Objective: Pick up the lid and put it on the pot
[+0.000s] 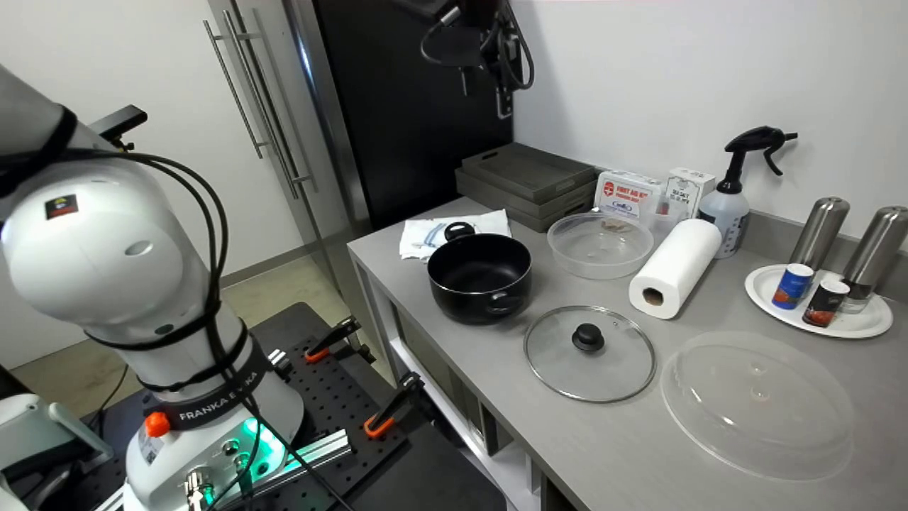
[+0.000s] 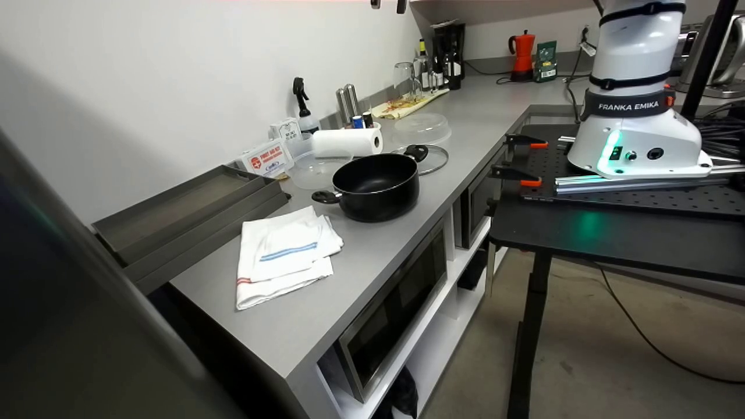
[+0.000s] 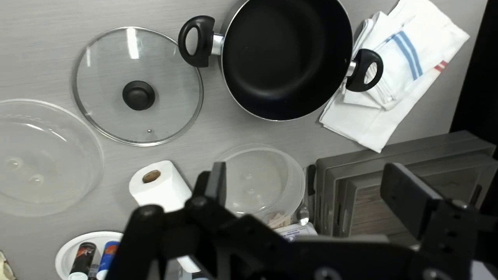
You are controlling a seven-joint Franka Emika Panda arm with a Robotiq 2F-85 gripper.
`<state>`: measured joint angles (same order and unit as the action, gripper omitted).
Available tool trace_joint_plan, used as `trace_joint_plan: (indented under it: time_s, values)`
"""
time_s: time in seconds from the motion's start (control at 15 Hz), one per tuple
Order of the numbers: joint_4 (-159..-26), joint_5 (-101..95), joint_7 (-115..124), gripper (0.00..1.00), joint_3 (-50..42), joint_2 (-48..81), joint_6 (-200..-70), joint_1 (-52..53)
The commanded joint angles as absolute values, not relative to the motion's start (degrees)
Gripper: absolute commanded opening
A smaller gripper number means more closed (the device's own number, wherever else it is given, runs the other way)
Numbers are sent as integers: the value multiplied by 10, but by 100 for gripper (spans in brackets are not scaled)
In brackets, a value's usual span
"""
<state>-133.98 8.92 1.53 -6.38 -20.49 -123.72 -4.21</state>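
Observation:
The lid point(image 1: 588, 338) is clear glass with a metal rim and a black knob. It lies flat on the grey counter beside the pot, knob up, and shows in the wrist view point(image 3: 139, 95). In an exterior view the lid point(image 2: 435, 162) is partly hidden by the pot. The black pot point(image 1: 479, 298) stands upright and uncovered, its inside bare; it also shows in an exterior view point(image 2: 378, 201) and in the wrist view point(image 3: 286, 58). My gripper point(image 3: 305, 175) is open and empty, high above the counter; its fingertips show at the top of both exterior views point(image 1: 484, 103) point(image 2: 389, 6).
A folded towel point(image 3: 389, 77) lies beside the pot. Stacked grey trays point(image 1: 528, 174), a clear round dish point(image 1: 600, 245), a paper roll point(image 1: 675, 268) and a spray bottle point(image 1: 727, 206) stand along the wall. A larger clear disc point(image 1: 759, 411) and a plate with shakers point(image 1: 773, 312) lie beyond the lid.

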Motion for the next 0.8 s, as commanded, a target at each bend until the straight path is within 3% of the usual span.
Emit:
trace_joint_plan:
  time_s: [0.0, 0.73]
  values:
    - [-1303, 83, 69, 100, -61, -152, -1266, -62]
    - [-1240, 73, 189, 100, -77, -28, -1342, -100]
